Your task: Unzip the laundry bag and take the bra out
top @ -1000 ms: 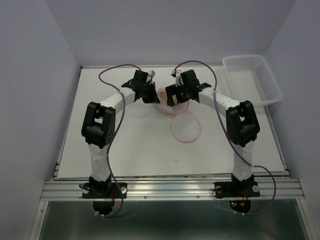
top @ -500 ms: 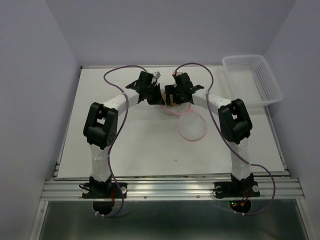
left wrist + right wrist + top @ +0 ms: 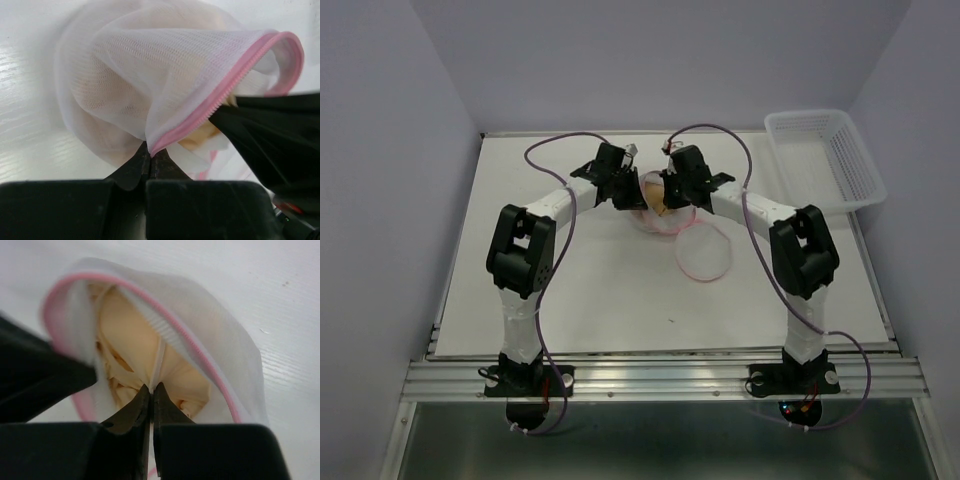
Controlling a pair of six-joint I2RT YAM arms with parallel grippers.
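Observation:
The laundry bag (image 3: 663,222) lies at the back middle of the table between both grippers, with its round mesh flap (image 3: 703,253) spread out to the near right. My left gripper (image 3: 151,154) is shut on the bag's pink zipper rim (image 3: 235,80) and holds the mouth up. In the top view the left gripper (image 3: 632,190) sits just left of the bag. My right gripper (image 3: 151,388) reaches into the open mouth and is shut on a fold of the pale peach bra (image 3: 130,340). The bra (image 3: 655,191) shows as a peach patch inside the mesh (image 3: 220,350).
A white plastic lattice basket (image 3: 825,155) stands at the back right corner, partly over the table edge. Purple cables loop above both wrists. The other arm's dark finger (image 3: 270,135) crowds the right side of the left wrist view.
My right gripper went from wide open to shut on the bra in the bag's mouth. The mesh flap shifted slightly right. The left gripper stayed shut on the rim.

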